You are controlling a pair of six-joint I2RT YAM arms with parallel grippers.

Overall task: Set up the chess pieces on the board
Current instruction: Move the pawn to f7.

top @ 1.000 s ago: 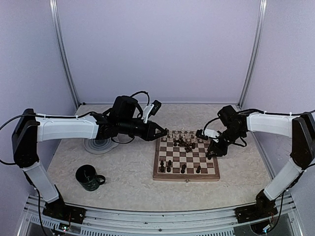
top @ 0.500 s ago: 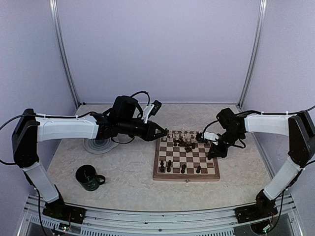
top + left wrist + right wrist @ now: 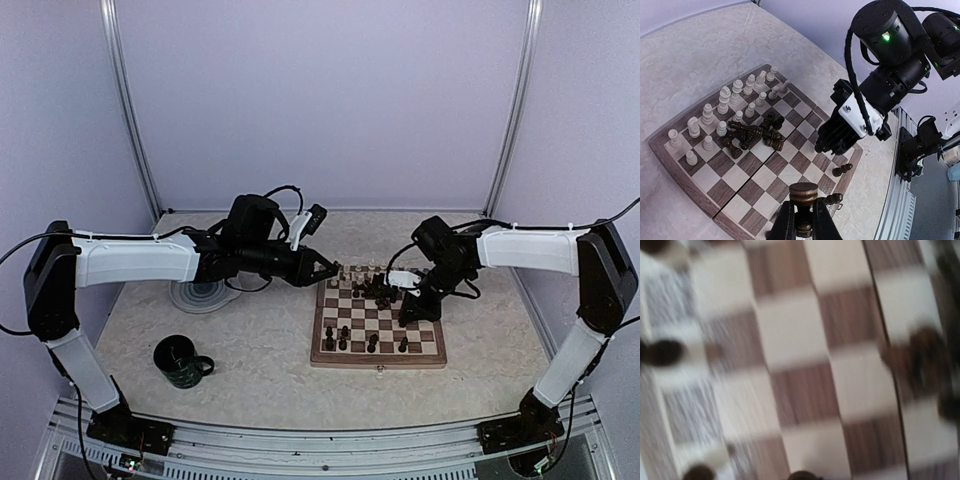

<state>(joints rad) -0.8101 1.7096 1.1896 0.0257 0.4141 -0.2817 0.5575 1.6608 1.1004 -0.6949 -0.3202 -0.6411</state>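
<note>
My left gripper (image 3: 803, 206), pinching a dark piece (image 3: 803, 192), hangs by the board's (image 3: 350, 362) left side; the standing dark pieces (image 3: 372, 342) line its near edge.

- Heavy blur smears the whole view, which sits close over the board (image 3: 795, 395).
- Brown and cream squares run across it in slanting rows.
- A thin dark seam (image 3: 884, 355) cuts the board top to bottom, right of centre.
- A dark piece (image 3: 662, 352) stands at the left edge.
- A brown blob (image 3: 922, 347) lies just right of the seam, its shape unreadable.
- Two dark tops (image 3: 697, 472) poke in at the bottom edge.
- Dark shapes at the right edge are too blurred to name.
</note>
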